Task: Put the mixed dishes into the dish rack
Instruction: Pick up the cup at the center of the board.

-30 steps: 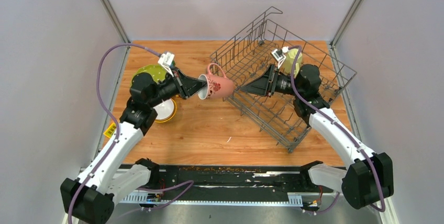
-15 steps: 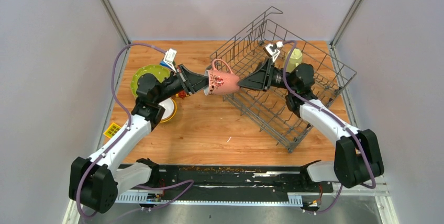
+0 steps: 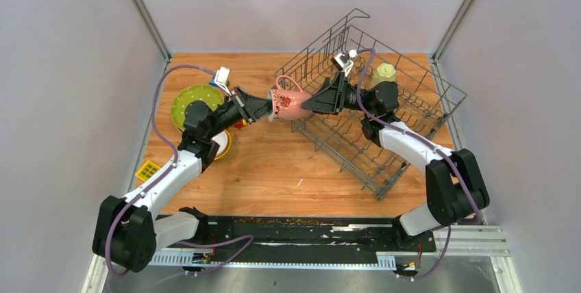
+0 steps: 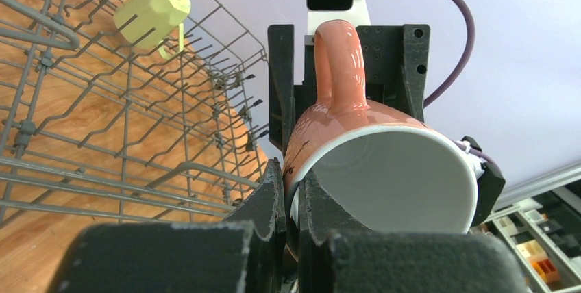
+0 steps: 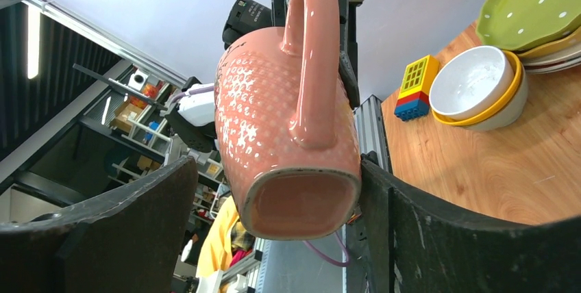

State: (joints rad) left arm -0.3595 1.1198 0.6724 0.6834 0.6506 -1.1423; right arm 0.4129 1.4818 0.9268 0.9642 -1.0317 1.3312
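A pink mug [image 3: 288, 105] hangs on its side in the air at the near left corner of the grey wire dish rack [image 3: 356, 149], handle up. My left gripper [image 3: 270, 109] is shut on its rim, one finger inside the white interior [image 4: 384, 170] and one outside. My right gripper [image 3: 305, 105] stands open around the mug's base [image 5: 288, 122]; its right finger [image 5: 384, 197] touches the wall, while the left finger [image 5: 157, 204] stands apart. A pale-green mug [image 3: 384, 72] lies inside the rack [image 4: 123, 135].
At the table's left, a lime-green dotted plate [image 3: 192, 98] sits on other plates, with a white bowl nested in a yellow bowl [image 3: 218, 144] in front. A yellow and blue toy block [image 3: 147, 169] lies near the left edge. The rack sits at an angle at the right.
My left arm has moved the pink mug slightly right, beside the rack. My right gripper has moved a little left above the rack's edge and now straddles the mug's base, jaws a little narrower.
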